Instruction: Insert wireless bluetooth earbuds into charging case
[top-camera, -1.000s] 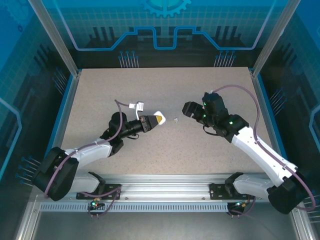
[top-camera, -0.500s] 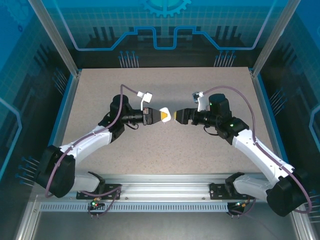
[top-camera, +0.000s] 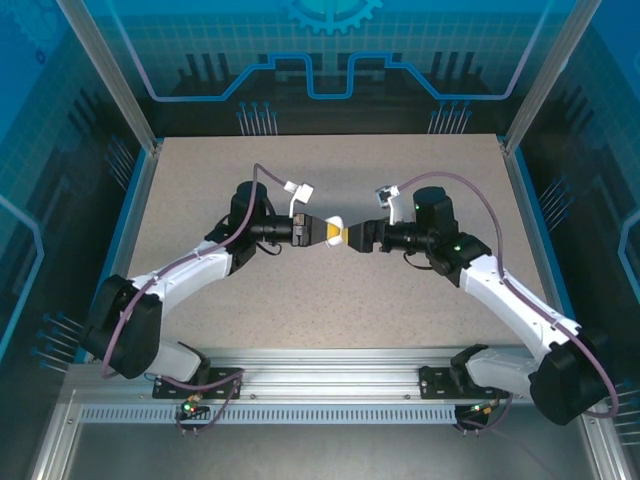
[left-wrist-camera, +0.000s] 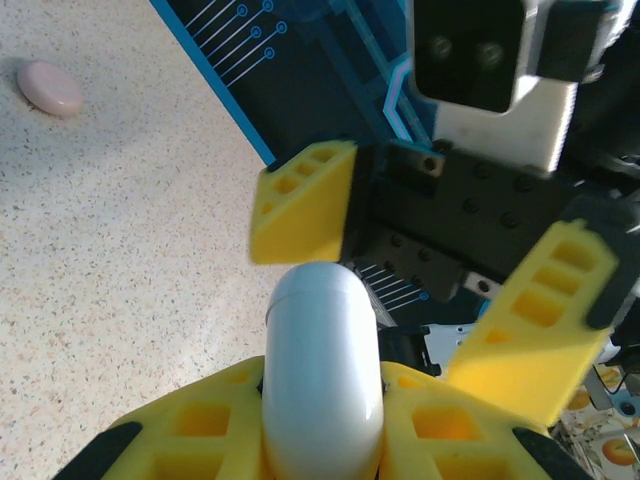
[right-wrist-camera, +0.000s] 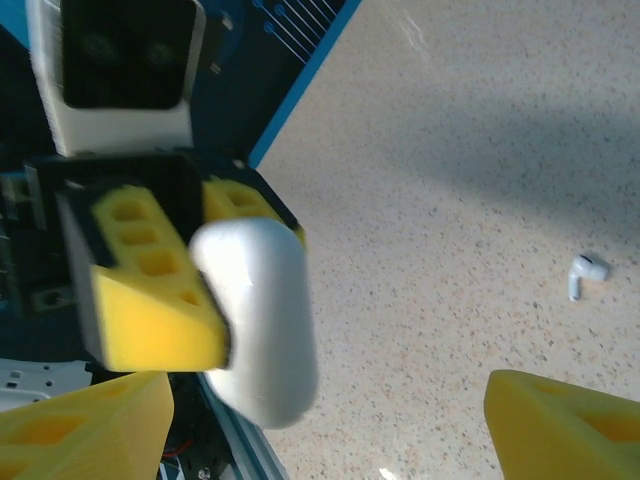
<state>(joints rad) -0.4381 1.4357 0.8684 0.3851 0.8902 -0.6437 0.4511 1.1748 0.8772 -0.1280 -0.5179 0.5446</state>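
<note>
My left gripper (top-camera: 322, 231) is shut on a glossy white charging case (left-wrist-camera: 322, 370), which is held off the table at its middle and pokes out past the yellow fingers. My right gripper (top-camera: 352, 236) faces it nose to nose and is open. Its two yellow fingers (left-wrist-camera: 300, 200) stand on either side of the case's free end without touching it. From the right wrist, the case (right-wrist-camera: 262, 320) sits just ahead of my right gripper (right-wrist-camera: 325, 430). One white earbud (right-wrist-camera: 585, 272) lies on the table.
A pale pink oval object (left-wrist-camera: 50, 88) lies on the speckled tabletop (top-camera: 200, 180), off to the side of the left gripper. Blue-edged walls (top-camera: 135, 190) bound the table on the left, right and back.
Both grippers have come together over the table's middle. The left one carried the case right and slightly back. The right one turned and swung left until its open fingers reached the case's end.
</note>
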